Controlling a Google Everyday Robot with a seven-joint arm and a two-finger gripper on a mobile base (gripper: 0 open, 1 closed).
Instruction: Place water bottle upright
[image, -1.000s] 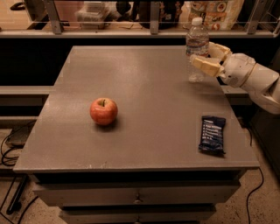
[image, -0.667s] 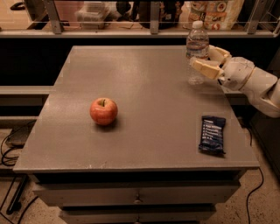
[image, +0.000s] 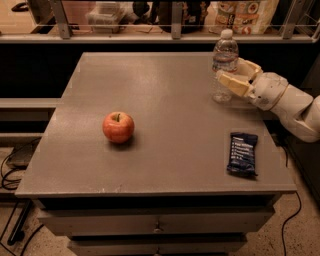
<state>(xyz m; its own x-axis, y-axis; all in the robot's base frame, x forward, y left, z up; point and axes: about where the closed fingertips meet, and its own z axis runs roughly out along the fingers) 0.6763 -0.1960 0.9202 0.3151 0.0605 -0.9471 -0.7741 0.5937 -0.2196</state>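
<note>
Lowered since the earlier frame, the water bottle (image: 225, 52) now stands upright with its base at the surface (image: 165, 85), where before it sat a little higher in the view. It is well to the right of the apple (image: 118, 127) and farther back. The hand (image: 231, 71) has come down with it and sits at the bottle's lower half, also right of the apple and behind it. Its pale fingers (image: 233, 84) are opening around the bottle, one across the near side and one at the far side. A dark blue snack bar (image: 242, 154) lies flat to the right of the apple, slightly nearer the front edge.
</note>
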